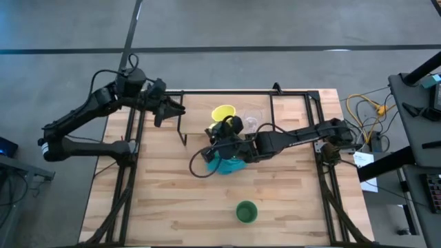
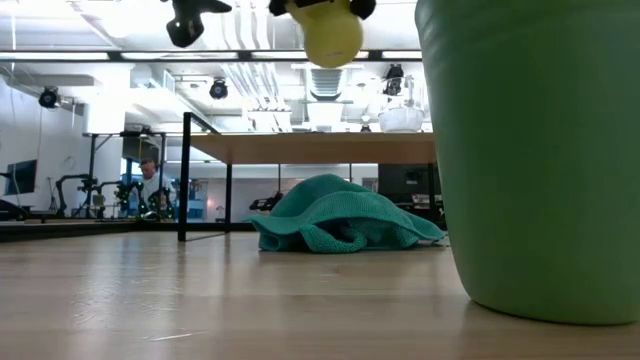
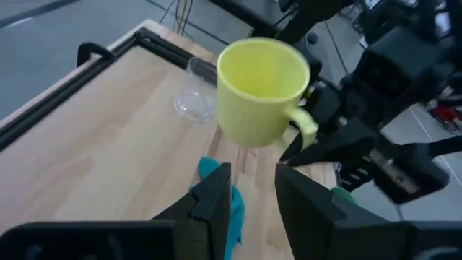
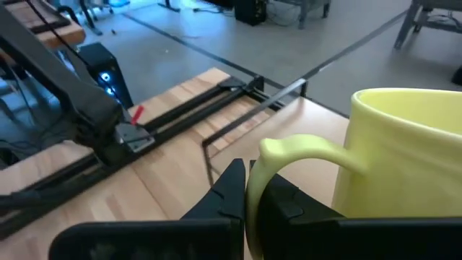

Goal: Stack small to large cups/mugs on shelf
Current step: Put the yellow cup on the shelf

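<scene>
1. High view, leftmost: the left arm waits at the table's left rear corner, its left gripper [image 1: 172, 108] aimed toward the shelf. In its own wrist view the fingers [image 3: 216, 191] stand apart with nothing between them. I judge it is parked there to leave the middle free for the other arm.

2. Next comes the shelf [image 1: 200, 114], a light-wood plank with thin black legs near the back of the table. The low view shows its underside raised well above the tabletop, so a cup must be lifted to reach it.

3. At the middle, the right gripper [image 1: 231, 131] carries the yellow mug [image 1: 223, 112] in the air over the shelf. The right wrist view shows the fingers [image 4: 232, 189] clamped on the mug's handle [image 4: 289, 155], which keeps the mouth upright and unobstructed. The low view confirms the mug [image 2: 332, 35] hangs clear above the plank.

4. Just right of the mug, the small clear glass cup [image 1: 251, 122] stands on the shelf. The left wrist view shows it upright beside the mug [image 3: 193, 101]. Since the glass is the smallest piece, the mug most likely belongs next to it in size order, or else the glass goes inside it.

5. A teal cloth [image 1: 227, 164] lies crumpled on the table below the right gripper; it plays no part.

6. Toward the front edge, the green cup [image 1: 247, 211] stands alone, upright, well apart from the shelf, and is not yet placed.
</scene>
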Tool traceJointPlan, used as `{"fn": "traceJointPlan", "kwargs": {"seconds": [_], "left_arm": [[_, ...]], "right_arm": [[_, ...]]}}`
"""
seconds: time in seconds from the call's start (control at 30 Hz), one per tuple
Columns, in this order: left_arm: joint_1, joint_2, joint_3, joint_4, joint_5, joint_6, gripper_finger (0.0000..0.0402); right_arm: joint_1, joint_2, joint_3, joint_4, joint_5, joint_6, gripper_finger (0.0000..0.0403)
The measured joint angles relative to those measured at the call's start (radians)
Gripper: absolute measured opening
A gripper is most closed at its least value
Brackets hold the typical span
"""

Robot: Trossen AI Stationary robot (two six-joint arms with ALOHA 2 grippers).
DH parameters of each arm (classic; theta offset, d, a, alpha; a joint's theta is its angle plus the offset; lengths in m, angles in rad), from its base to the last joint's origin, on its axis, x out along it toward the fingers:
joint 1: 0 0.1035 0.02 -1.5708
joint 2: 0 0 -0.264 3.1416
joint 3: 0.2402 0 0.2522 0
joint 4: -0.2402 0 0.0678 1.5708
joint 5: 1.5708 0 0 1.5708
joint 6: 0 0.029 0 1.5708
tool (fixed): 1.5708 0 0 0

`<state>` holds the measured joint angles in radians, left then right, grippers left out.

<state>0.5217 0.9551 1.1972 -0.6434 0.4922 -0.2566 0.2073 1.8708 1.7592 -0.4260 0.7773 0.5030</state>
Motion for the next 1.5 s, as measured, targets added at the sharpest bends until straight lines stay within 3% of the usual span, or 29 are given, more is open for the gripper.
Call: {"fn": "traceJointPlan", "kwargs": {"seconds": [0.53, 0.73, 1.5], "left_arm": [[0.0, -0.046, -0.025, -0.005, -0.003, 0.007, 0.0096], [0.0, -0.043, -0.029, -0.06, -0.006, 0.038, 0.0096], [0.0, -0.092, -0.012, -0.03, -0.007, 0.081, 0.0096]], "right_arm": [[-0.002, 0.142, -0.002, 0.124, -0.026, -0.046, 0.0009], [-0.006, 0.142, -0.008, 0.118, -0.014, -0.034, 0.0009], [-0.108, 0.125, -0.011, 0.054, -0.019, -0.12, 0.0009]]}}
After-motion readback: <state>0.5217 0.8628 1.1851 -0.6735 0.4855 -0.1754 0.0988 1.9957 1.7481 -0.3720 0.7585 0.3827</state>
